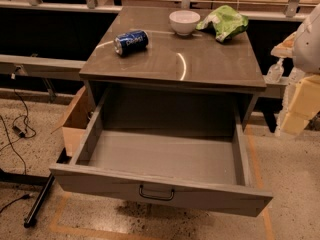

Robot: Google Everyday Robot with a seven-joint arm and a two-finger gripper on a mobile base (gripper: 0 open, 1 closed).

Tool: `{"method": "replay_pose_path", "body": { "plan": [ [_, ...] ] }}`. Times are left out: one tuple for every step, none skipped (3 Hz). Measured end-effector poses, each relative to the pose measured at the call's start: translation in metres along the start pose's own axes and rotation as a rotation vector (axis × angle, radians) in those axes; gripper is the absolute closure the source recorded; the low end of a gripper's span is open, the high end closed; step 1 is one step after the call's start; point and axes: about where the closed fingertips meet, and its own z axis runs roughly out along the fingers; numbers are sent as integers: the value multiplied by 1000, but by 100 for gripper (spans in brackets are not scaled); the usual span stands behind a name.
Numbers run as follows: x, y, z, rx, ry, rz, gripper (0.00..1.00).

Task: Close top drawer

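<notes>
The wide, deep grey top drawer (165, 156) was found pulled out at lower centre; the tool (296, 115) was seen at the right edge, its grip wide open.

The blurred gripper (299, 106) is cut off by the right edge

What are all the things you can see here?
top drawer: one, grey, pulled right out of the cabinet
handle: one, black, on the drawer's front
cabinet: one, grey, middle of the view
can: one, blue, lying on its side on the cabinet, left
bowl: one, white, on the cabinet, at the back
bag: one, green, crumpled, right of the bowl
cardboard box: one, brown, on the floor left of the cabinet
cables: several, black, floor at far left
pincer: one, cream, right edge, apart from the drawer
</notes>
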Motion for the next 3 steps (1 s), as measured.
{"method": "replay_pose_path", "body": {
  "plan": [
    [0, 0, 0, 0, 0, 0, 0],
    [-1, -1, -2, 10, -3, -1, 16],
    [10, 5, 13, 24, -48, 6, 39]
  ]
}}
